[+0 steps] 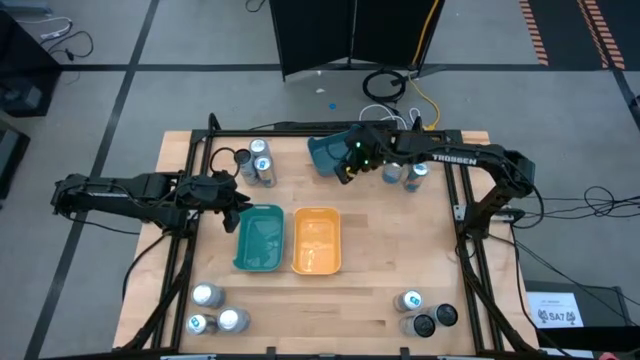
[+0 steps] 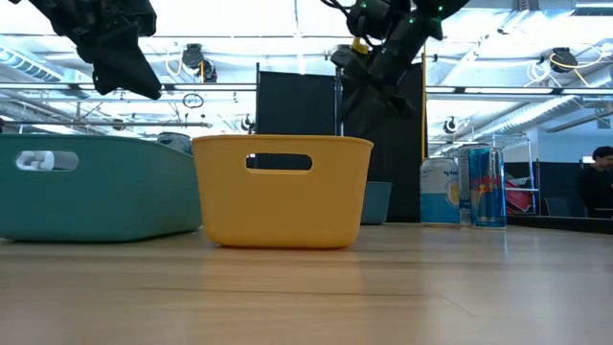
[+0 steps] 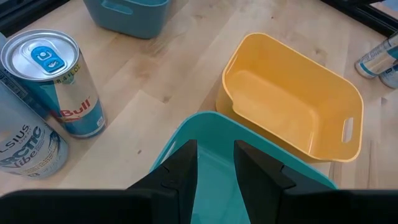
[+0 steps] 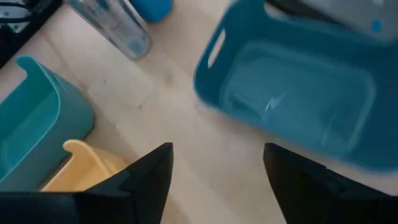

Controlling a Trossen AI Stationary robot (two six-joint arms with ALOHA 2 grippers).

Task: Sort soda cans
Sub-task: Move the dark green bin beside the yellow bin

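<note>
Three plastic trays sit mid-desk (image 1: 380, 290) in the high view: a teal tray (image 1: 260, 238) and an orange tray (image 1: 317, 241) side by side, and a blue tray (image 1: 324, 153) farther back. Soda cans stand in four clusters: a back-left group (image 1: 258, 162), a back-right pair (image 1: 405, 175), a front-left trio (image 1: 214, 310) and a front-right group (image 1: 424, 313) with two dark tops. The left claw (image 1: 237, 205) hangs just beside the teal tray's back left corner; the right claw (image 1: 345, 165) hovers at the blue tray's right edge. White lettering on the right arm reads "TROSSEN".

At desk height, the low view shows the orange tray nearest, the teal tray to its left, and two cans at right: a pale one (image 2: 440, 192) touching or just beside a blue and silver Red Bull can (image 2: 487, 187). Both arms hang above, dark against the ceiling lights.

From the left wrist view, the left claw (image 3: 215, 163) has its fingers slightly parted, gripping nothing, over the teal tray's rim (image 3: 205, 121). Near it stand a Red Bull can (image 3: 59, 81) with a blue tab and a pale can (image 3: 25, 146) lettered "ARCTIC Vibe", the brand partly cut to "LSIUS".

From the right wrist view, the right claw (image 4: 217, 168) is spread wide and empty above bare wood, with the blue tray (image 4: 298, 87) ahead and a blurred can (image 4: 115, 25) standing beyond; no writing can be read on it.
</note>
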